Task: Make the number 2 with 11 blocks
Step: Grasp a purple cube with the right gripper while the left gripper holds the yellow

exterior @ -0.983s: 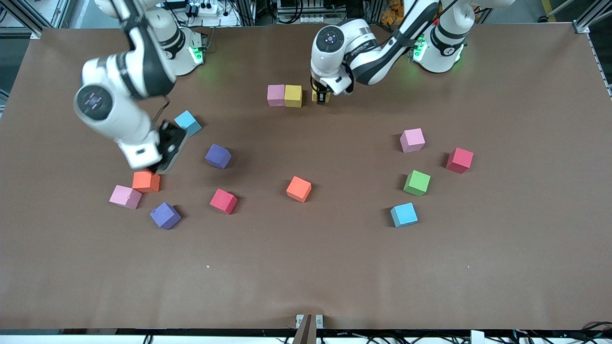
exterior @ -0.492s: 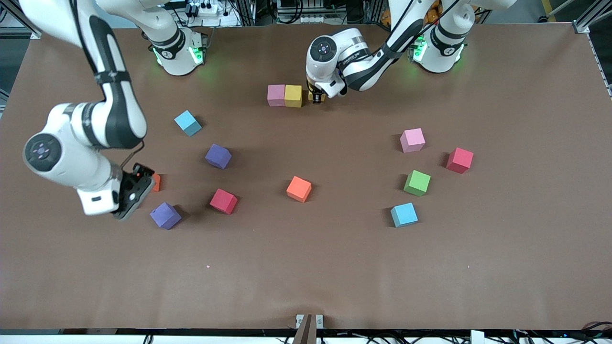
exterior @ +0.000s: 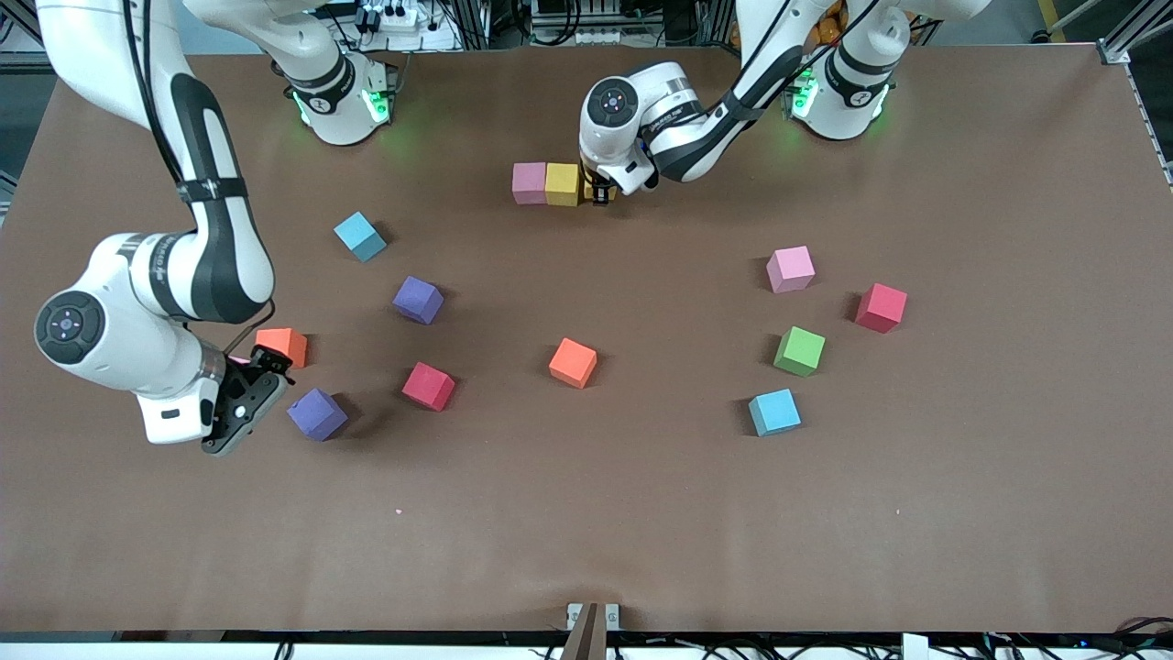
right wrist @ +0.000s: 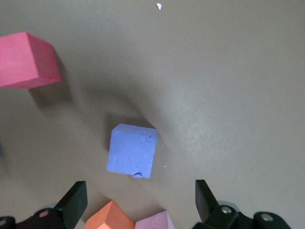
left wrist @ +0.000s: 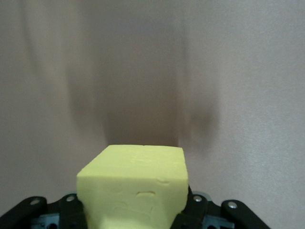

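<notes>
A brown desk [exterior: 641,513] carries scattered blocks. Beside the pink-and-yellow pair [exterior: 545,183], toward the left arm's end, the left tool [exterior: 600,194] grips a yellow block [left wrist: 136,186], almost wholly hidden in the front view. The right arm bends low over the desk, well away from that pair; its right tool [exterior: 240,403] gapes wide, empty, covering most of a pink block [right wrist: 155,222] beside an orange block [exterior: 282,346] and purple block [exterior: 317,413].
</notes>
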